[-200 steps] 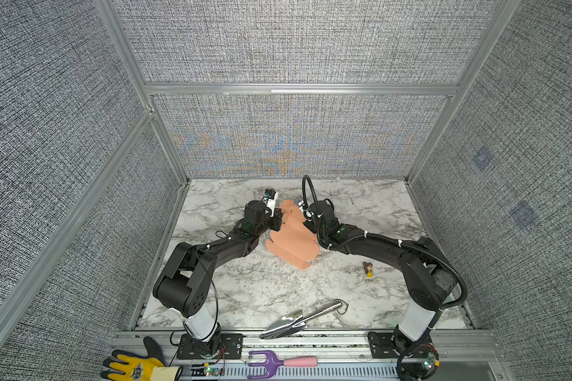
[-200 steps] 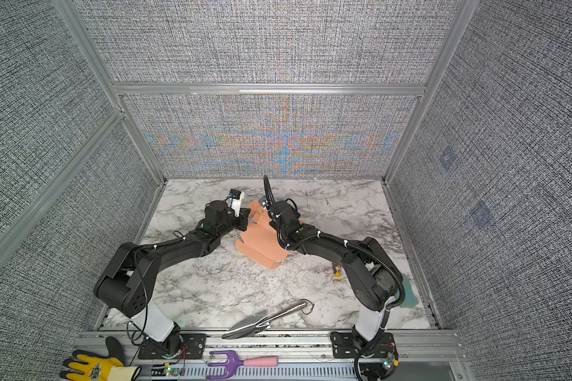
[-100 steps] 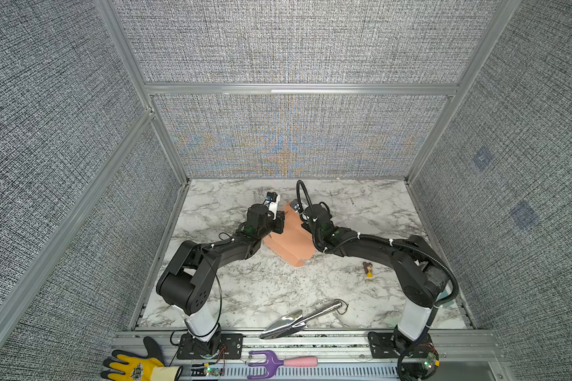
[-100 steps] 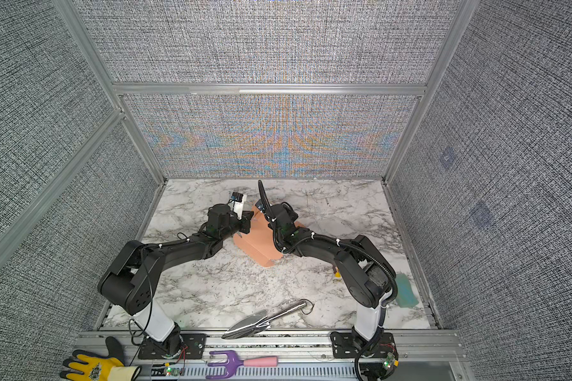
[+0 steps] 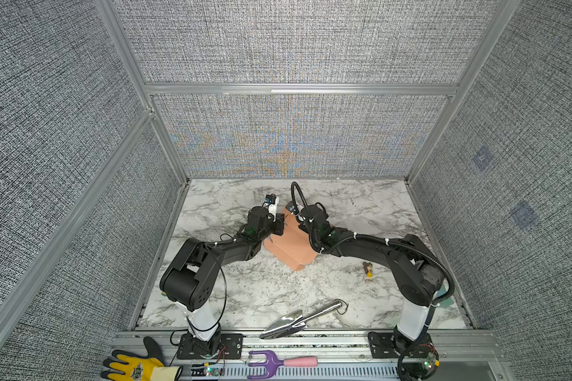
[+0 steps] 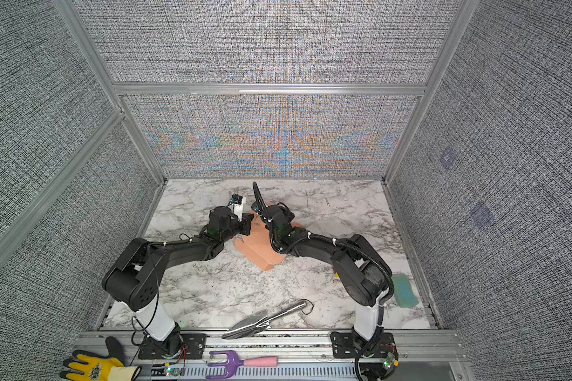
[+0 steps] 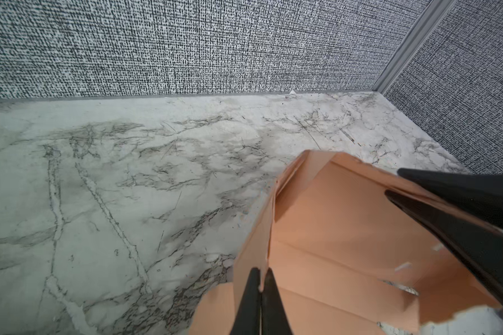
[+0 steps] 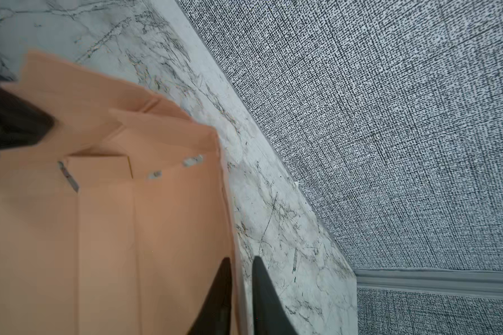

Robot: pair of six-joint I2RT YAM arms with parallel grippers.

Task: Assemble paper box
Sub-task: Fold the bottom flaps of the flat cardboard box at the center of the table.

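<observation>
**Currently: both grippers at the paper box, left one pinched on a wall**

Partly folded, the salmon-pink paper box (image 5: 291, 248) lies on the marble table (image 5: 245, 290) between the two wrists, and in both top views its creased panels spread toward the arm bases (image 6: 261, 247). The left gripper (image 7: 261, 280) has its fingers pressed together on the upright edge of one box wall, with cardboard caught between them. The left wrist view looks into the box's open inside (image 7: 331, 232), and the right arm's black fingers (image 7: 462, 188) sit at the opposite wall. The right gripper (image 8: 241, 268) straddles the edge of that wall. Its fingers stand slightly apart: one lies against the cardboard (image 8: 99, 232) and the other is clear of it, with marble showing in the gap.

A metal garden trowel (image 5: 298, 320) lies well apart from the box on the arm-base side. A small figurine (image 5: 368, 271) stands near the box on the robot's right. A teal sponge (image 6: 403, 290) lies farther that way, past the right arm. Beyond the trowel from the box, off the marble, are a yellow work glove (image 5: 136, 367) and a purple hand fork with a pink handle (image 5: 278, 363). The glove carries a printed emblem too small to read.
</observation>
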